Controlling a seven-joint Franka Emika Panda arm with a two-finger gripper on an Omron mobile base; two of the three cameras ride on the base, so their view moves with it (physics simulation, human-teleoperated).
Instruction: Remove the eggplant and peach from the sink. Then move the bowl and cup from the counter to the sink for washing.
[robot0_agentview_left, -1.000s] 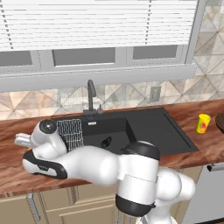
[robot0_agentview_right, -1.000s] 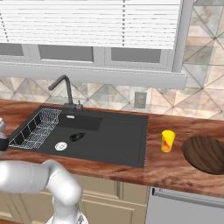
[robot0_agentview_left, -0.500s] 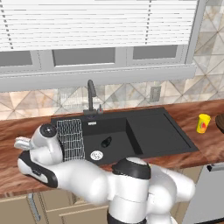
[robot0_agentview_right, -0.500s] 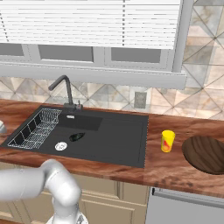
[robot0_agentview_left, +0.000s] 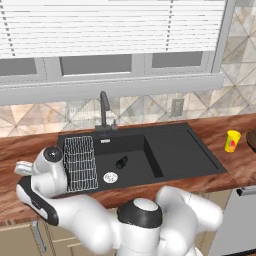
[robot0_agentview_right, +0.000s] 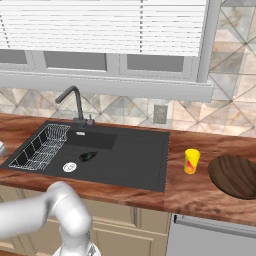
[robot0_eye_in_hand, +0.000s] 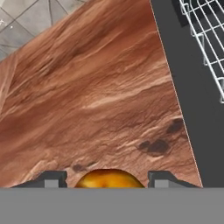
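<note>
Peach (robot0_eye_in_hand: 108, 178): held between the part-open end effector (robot0_eye_in_hand: 107, 179) fingers, carried further left over the tabletop (robot0_eye_in_hand: 87, 96) beside the sink (robot0_agentview_left: 150, 150); set-down judged next. Eggplant (robot0_agentview_left: 121, 162) left in the basin

1. The wood-grain table (robot0_agentview_right: 150, 200) carries everything before me.
2. A wall outlet (robot0_agentview_right: 160, 114) sits on the tiled backsplash (robot0_agentview_left: 75, 111), at one o'clock.
3. Window blinds (robot0_agentview_left: 110, 27) hang at twelve o'clock.
4. Cabinet doors (robot0_agentview_right: 130, 235) stand below.
</note>
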